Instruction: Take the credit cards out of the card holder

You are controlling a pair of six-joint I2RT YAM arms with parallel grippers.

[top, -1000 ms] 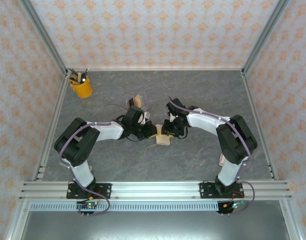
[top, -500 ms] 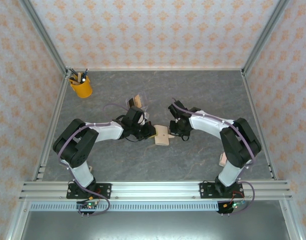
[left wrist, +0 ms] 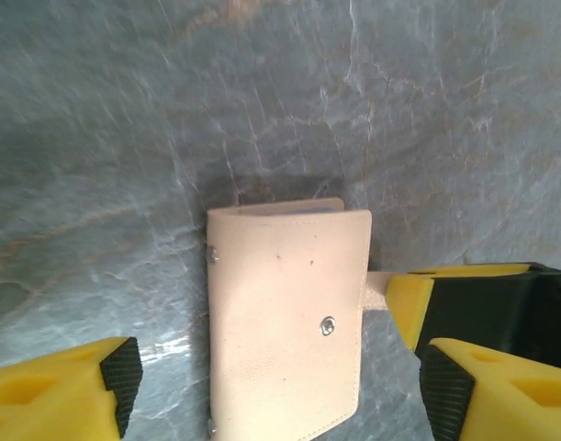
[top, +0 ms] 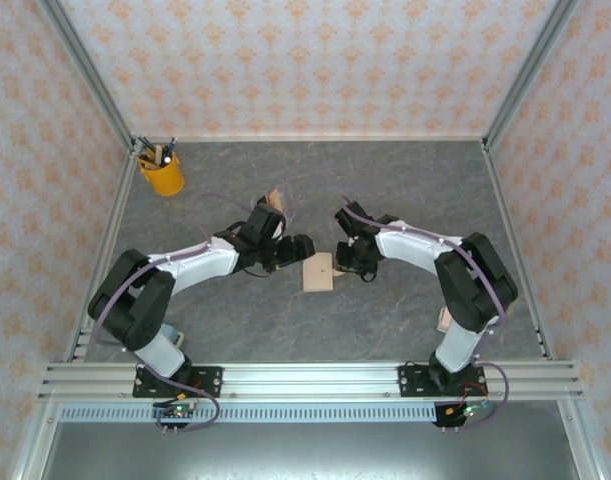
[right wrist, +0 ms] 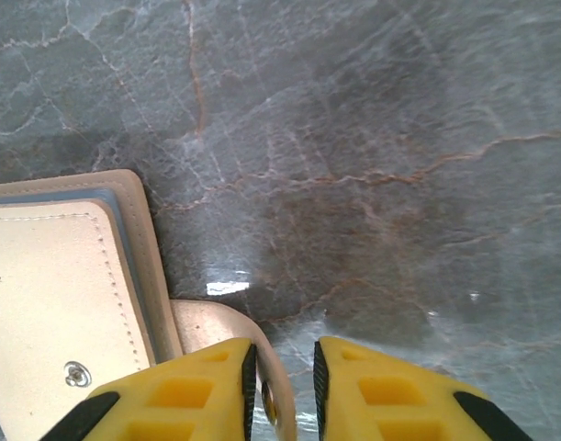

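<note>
**Loose holder, one tab: the fold may slide instead of opening**

The flat tan leather-like folding card holder lies folded shut near the middle of the grey marbled worktop, its metal snap stud facing up; the credit cards are presumably inside.

The small closing tab juts from its right edge, where the right gripper stands with its yellow fingers nearly together and the tab's rim between them; whether they truly pinch it I cannot tell.

The left gripper hangs above the holder with its jaws wide apart and nothing in them, so nothing pins the holder down.

A pull on the tab would likely drag or flip the whole holder; a shallow bite could let the tab slip free; cards might spill if the fold springs open.

The clear acrylic stand sits just beside the left wrist and a swing could knock it; the yellow pen pot at the far left corner is well apart.
</note>
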